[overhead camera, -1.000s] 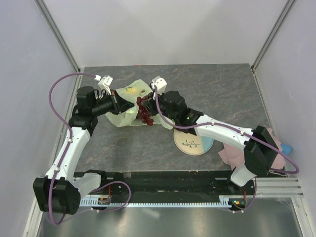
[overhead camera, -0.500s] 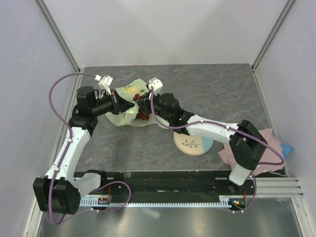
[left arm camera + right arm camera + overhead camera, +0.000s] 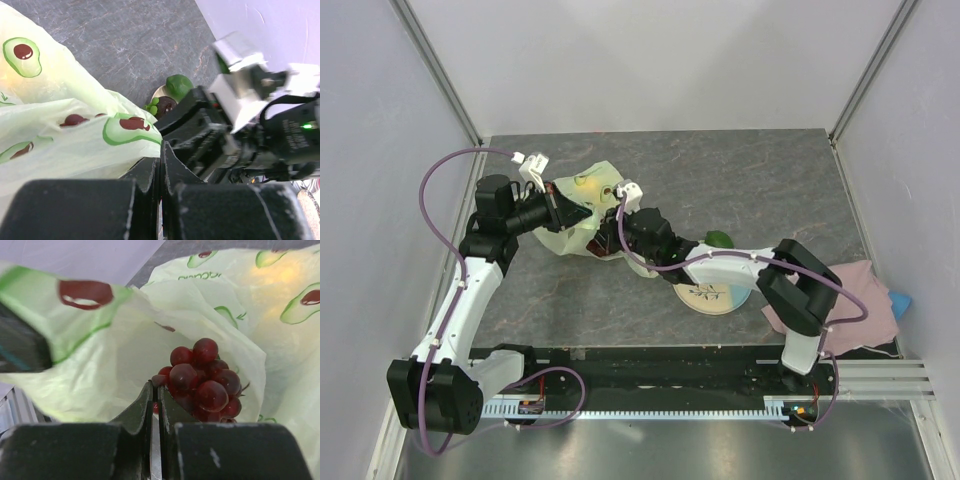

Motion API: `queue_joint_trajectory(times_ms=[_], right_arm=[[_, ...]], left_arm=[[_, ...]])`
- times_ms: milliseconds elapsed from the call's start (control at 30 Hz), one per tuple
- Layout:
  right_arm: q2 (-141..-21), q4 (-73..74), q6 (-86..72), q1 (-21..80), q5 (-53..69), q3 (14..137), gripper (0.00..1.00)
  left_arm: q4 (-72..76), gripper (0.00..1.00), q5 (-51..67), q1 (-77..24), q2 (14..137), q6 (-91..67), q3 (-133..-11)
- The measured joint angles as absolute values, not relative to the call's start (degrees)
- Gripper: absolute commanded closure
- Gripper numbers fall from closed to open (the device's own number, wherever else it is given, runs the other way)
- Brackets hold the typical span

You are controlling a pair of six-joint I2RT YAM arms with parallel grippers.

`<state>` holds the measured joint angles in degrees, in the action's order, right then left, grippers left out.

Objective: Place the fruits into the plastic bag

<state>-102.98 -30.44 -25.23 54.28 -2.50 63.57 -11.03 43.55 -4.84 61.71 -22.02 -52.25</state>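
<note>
The pale green plastic bag [image 3: 582,205] with avocado prints lies at the table's back left. My left gripper [image 3: 582,213] is shut on its rim and holds the mouth up; in the left wrist view the jaws [image 3: 160,152] meet at the bag's [image 3: 60,130] edge. My right gripper [image 3: 156,390] is inside the bag [image 3: 115,365], shut on the stem end of the dark red grape bunch [image 3: 205,380]. From above, the right gripper [image 3: 608,238] is half hidden by the bag. A yellow-orange fruit [image 3: 588,182] glows through the plastic. A green avocado [image 3: 719,239] lies behind the right arm.
A cream-and-blue plate [image 3: 705,298] sits under the right forearm. A pink cloth [image 3: 855,300] lies at the right edge with a blue item [image 3: 902,300] beside it. In the left wrist view a green fruit [image 3: 178,85] and a dark round fruit [image 3: 166,105] lie beyond the bag.
The right arm has stretched left and carried the grape bunch into the bag's mouth, uncovering the avocado behind it. The left arm has held still.
</note>
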Motion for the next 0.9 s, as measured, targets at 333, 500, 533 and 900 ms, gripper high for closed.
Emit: queue_joint_trajectory(times_ms=[333, 500, 533, 900], right_arm=[[-110.6, -36.6, -31.4, 54.2, 0.7, 66.5, 1.0], [-111.9, -43.2, -33.5, 54.2, 1.5, 67.4, 1.0], [-112.5, -44.9, -34.1, 54.2, 1.9, 67.9, 1.0], [-119.6, -42.5, -38.4, 54.0, 3.3, 75.8, 0.65]], left_arm=[[-11.0, 0.99, 43.6, -4.8, 61.7, -22.0, -52.2], [-11.0, 0.99, 43.7, -4.8, 61.7, -22.0, -52.2], [-11.0, 0.98, 43.7, -4.8, 61.7, -22.0, -52.2], [-11.1, 0.99, 43.1, -4.2, 61.8, -22.0, -52.2]])
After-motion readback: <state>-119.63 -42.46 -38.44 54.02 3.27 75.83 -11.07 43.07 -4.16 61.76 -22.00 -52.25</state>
